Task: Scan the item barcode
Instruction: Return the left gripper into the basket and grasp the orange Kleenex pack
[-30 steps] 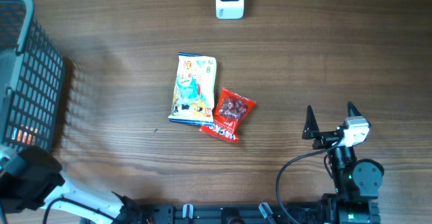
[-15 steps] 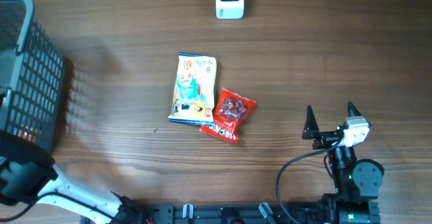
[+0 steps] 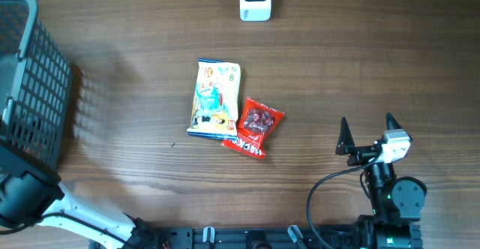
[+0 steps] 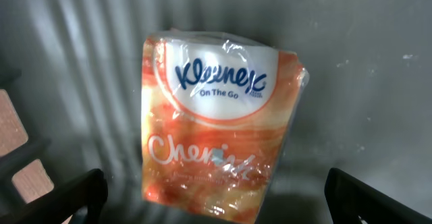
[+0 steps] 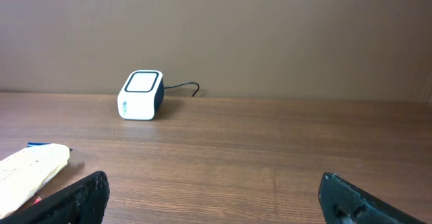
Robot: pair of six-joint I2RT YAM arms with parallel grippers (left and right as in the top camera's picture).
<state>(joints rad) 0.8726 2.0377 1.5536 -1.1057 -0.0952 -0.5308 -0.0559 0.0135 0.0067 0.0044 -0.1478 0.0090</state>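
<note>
From overhead, the black casing of my left arm (image 3: 22,196) has come down since a second ago and now sits at the near end of the dark grey plastic mesh basket (image 3: 41,91). My right pincer (image 3: 367,129), the yellow-and-blue snack bag (image 3: 214,99), the red candy packet (image 3: 255,127) overlapping its corner and the white box-shaped scanner (image 3: 255,0) at the far edge have not moved. The brown wooden table (image 3: 360,61) lies bare between that pincer and the scanner. In the left wrist view, my left pincer (image 4: 216,200) hangs spread wide over an orange-and-white wrapped Kleenex tissue pack (image 4: 216,116) lying flat on the basket's grey floor. It touches neither finger, with room on both sides. In the right wrist view, my right pincer is spread wide and empty. Open wood runs ahead to the scanner by the wall, and the snack bag's end shows low on the left.
</note>
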